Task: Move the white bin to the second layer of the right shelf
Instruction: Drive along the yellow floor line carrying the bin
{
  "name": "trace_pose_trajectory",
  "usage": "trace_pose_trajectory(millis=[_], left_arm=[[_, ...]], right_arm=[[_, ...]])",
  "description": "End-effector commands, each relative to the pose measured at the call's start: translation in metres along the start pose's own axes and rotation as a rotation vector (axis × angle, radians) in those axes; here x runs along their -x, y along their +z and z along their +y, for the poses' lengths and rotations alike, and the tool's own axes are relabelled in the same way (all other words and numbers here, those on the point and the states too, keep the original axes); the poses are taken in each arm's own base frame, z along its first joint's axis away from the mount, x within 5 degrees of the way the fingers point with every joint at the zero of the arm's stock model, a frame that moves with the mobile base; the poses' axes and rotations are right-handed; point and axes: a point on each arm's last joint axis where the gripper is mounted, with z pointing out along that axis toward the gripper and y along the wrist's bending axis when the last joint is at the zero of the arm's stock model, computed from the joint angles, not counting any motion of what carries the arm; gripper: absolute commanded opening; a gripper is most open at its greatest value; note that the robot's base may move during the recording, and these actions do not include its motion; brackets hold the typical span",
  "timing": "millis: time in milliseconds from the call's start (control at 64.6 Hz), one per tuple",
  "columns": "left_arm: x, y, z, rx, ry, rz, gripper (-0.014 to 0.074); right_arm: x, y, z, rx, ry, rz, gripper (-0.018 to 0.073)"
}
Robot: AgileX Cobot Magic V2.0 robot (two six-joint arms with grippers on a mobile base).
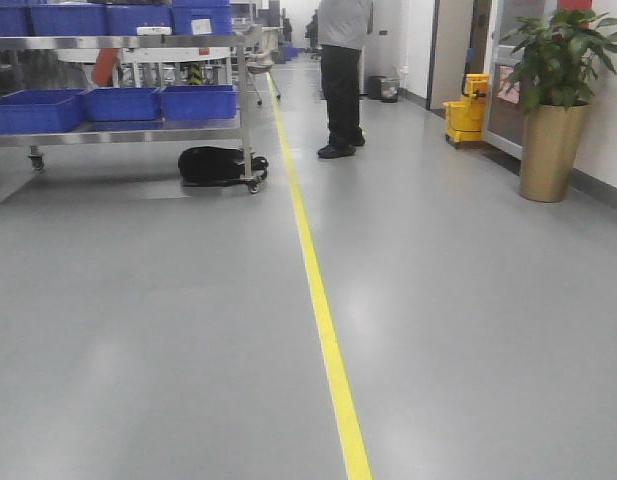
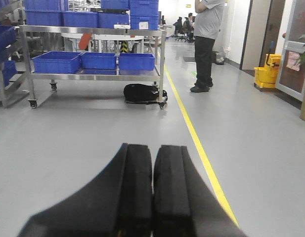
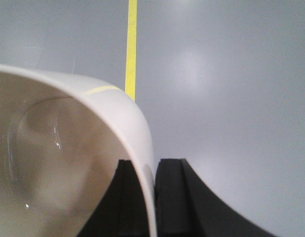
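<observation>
Cream-white plastic, the white bin point(image 3: 68, 163) hangs over the yellow floor line point(image 3: 132, 44), mostly to its left, one wall pinched between the right gripper's point(image 3: 150, 170) fingers; the left gripper point(image 2: 152, 163) is pressed together on nothing. Held by one thin, glossy wall, it could swing or slip loose in transit. Its mouth faces the wrist camera, and no long axis can be made out.

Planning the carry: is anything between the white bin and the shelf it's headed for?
Cannot say fully: that shelf is in no view. The white bin is clamped by its rim in the right gripper. Ahead the floor is bare up to a cart and a standing man.
</observation>
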Motion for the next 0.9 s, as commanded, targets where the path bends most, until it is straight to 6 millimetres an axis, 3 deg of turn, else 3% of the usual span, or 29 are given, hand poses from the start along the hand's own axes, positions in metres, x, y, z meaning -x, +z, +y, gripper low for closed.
trace_pose_trajectory(millis=[0, 882], left_arm=[[-0.0009, -0.0004, 0.0007, 0.005, -0.010, -0.071, 0.0085], [-0.0009, -0.0004, 0.0007, 0.005, -0.010, -0.071, 0.0085]], right_arm=[[0.0136, -0.0060, 0.0000, -0.002, -0.002, -0.103, 0.0078], [0.0135, -0.0060, 0.0000, -0.002, -0.002, -0.102, 0.0078]])
